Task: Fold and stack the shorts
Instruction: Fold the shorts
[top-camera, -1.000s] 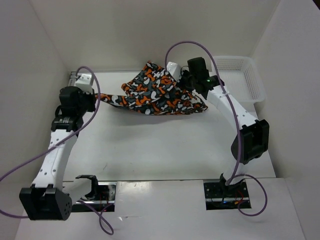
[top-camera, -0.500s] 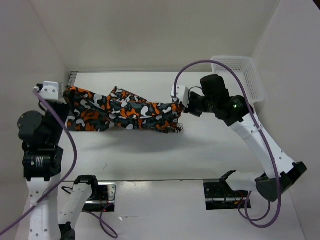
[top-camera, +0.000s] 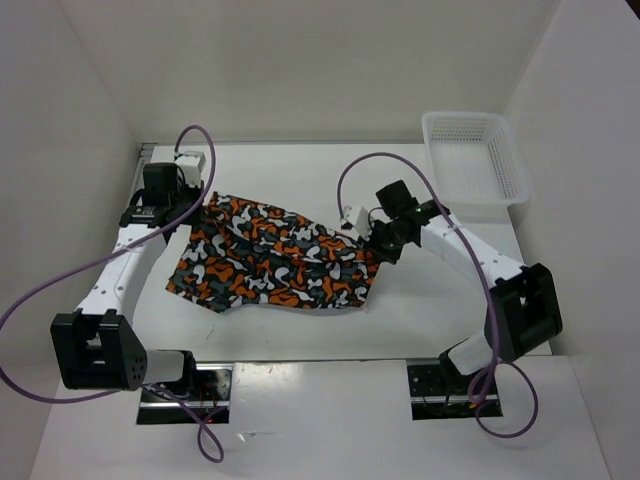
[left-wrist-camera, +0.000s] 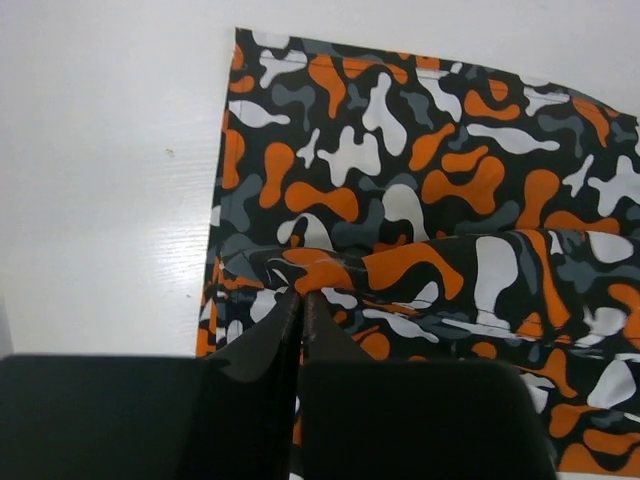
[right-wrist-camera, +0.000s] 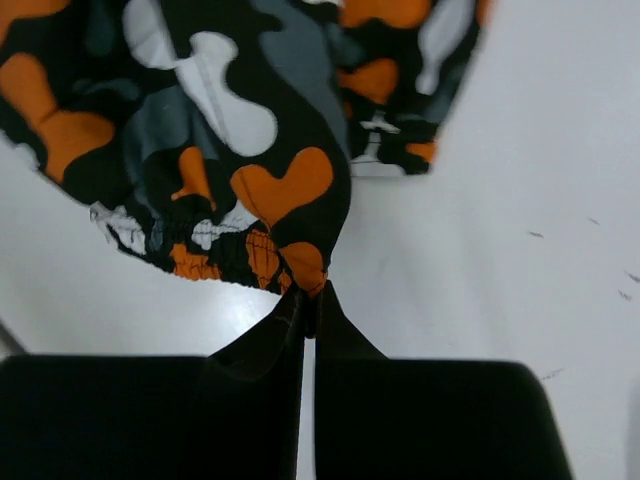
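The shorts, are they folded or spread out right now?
Spread out: the shorts are held up over the table, with the left gripper and right gripper each pinching an edge.

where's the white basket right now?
Top view: the basket sits at the far right corner of the table, apart from the shorts, which are held spread toward the middle and left.

the top view looks down from high at the near edge over the whole desk (top-camera: 440, 310). the wrist views sit close behind the left end effector (left-wrist-camera: 302, 295) and right end effector (right-wrist-camera: 312, 300); all three share the shorts (top-camera: 270, 265).
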